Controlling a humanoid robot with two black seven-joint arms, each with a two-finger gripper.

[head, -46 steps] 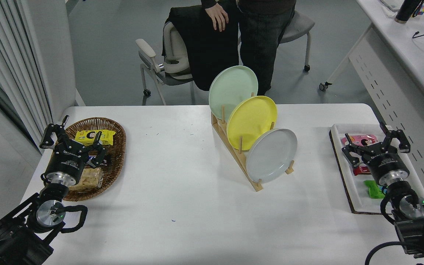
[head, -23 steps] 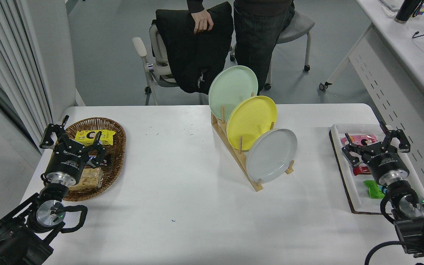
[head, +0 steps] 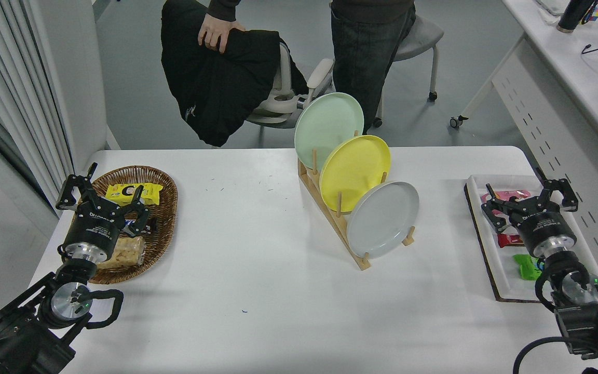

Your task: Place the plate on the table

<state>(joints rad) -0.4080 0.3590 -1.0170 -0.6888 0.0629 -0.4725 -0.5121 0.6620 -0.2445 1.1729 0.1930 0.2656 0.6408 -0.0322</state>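
The worktop (head: 257, 291) is a large white surface with a wide bare stretch in front of the rack. No plate lies flat on it, so the placing is judged not yet begun.

The wooden rack (head: 330, 221) stands right of centre and holds three plates on edge, one behind another: a mint-green plate (head: 325, 124) at the far end, a yellow plate (head: 353, 169) in the middle, and the grey plate (head: 382, 221) in the nearest slot, leaning against its pegs. The grey plate is the item to be moved, and nothing touches it.

At the left sits a wicker basket (head: 166, 208) with snack packets; at the right edge, a white tray (head: 478, 218) with more packets.

The right claw (head: 527, 200) hovers over the tray, well apart from the grey plate, its fingers spread and holding nothing. The left claw (head: 103, 195) is parked over the basket at the lower left, fingers likewise spread and empty.

A person stands beyond the far edge, one hand (head: 218, 32) on a dark jacket draped over a chair.

Outstanding, by assessment: reach to the rack, grip the grey plate by its rim, lift it clear of the pegs, and lay it flat on the bare surface.
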